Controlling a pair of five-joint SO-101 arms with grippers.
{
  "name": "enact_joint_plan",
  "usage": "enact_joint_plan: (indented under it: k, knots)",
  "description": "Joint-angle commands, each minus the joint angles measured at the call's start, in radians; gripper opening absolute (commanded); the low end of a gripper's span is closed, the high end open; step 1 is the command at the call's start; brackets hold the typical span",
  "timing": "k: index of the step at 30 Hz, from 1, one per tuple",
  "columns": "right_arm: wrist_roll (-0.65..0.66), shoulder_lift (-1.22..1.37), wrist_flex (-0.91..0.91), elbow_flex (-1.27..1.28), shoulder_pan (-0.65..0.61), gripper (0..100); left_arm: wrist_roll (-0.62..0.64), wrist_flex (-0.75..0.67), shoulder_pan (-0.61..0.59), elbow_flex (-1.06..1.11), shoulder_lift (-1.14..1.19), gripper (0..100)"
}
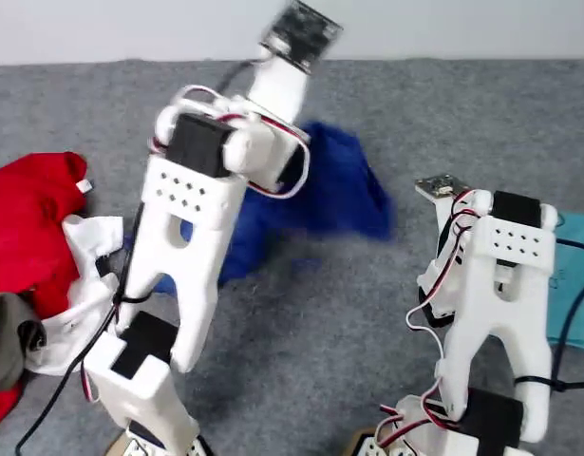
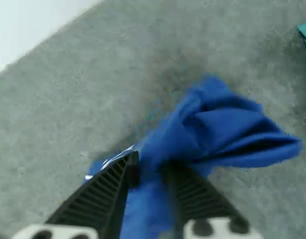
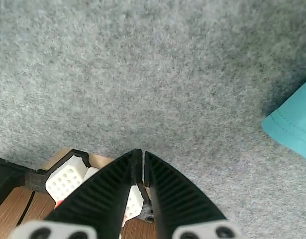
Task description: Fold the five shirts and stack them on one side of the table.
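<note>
A blue shirt (image 1: 315, 195) hangs bunched above the grey felt table (image 1: 367, 313), lifted by my left gripper (image 2: 150, 172), which is slightly open and opening at the blue cloth (image 2: 217, 129). The left arm (image 1: 206, 180) stands tall over the table's middle left. At the left edge lie a red shirt (image 1: 30, 223), a white shirt (image 1: 83, 285) and a grey-brown one (image 1: 7, 337) in a heap. A teal shirt (image 1: 572, 275) lies at the right edge, its corner (image 3: 292, 124) near my right gripper (image 3: 143, 157), which is shut with nothing in it, low by its base.
The right arm (image 1: 491, 285) is folded back at the front right, over its wooden base (image 3: 23, 209). Bare grey felt lies between the two arms and along the far edge by the white wall (image 1: 462, 28).
</note>
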Motion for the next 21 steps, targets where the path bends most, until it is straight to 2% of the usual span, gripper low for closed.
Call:
enact_joint_plan:
  k: [1, 5, 10, 14, 17, 21]
  knots:
    - [-0.008, -0.047, 0.042, -0.006, 0.022, 0.9, 0.044, 0.017, 0.006, -0.016, -0.021, 21]
    - [-0.006, -0.054, 0.042, -0.008, 0.061, 0.9, 0.038, 0.049, -0.014, -0.068, -0.023, 22]
    - [-0.006, -0.054, 0.044, -0.008, 0.03, 1.1, 0.018, 0.049, -0.107, -0.051, -0.023, 22]
    - [-0.006, -0.051, 0.044, -0.006, -0.068, 1.1, -0.006, 0.049, -0.192, 0.03, -0.023, 18]
    - [-0.008, -0.041, 0.039, -0.006, -0.18, 1.1, -0.069, 0.049, -0.238, 0.133, -0.023, 14]
    - [-0.009, 0.03, -0.008, -0.012, -0.318, 1.1, -0.081, 0.049, -0.322, 0.213, -0.023, 10]
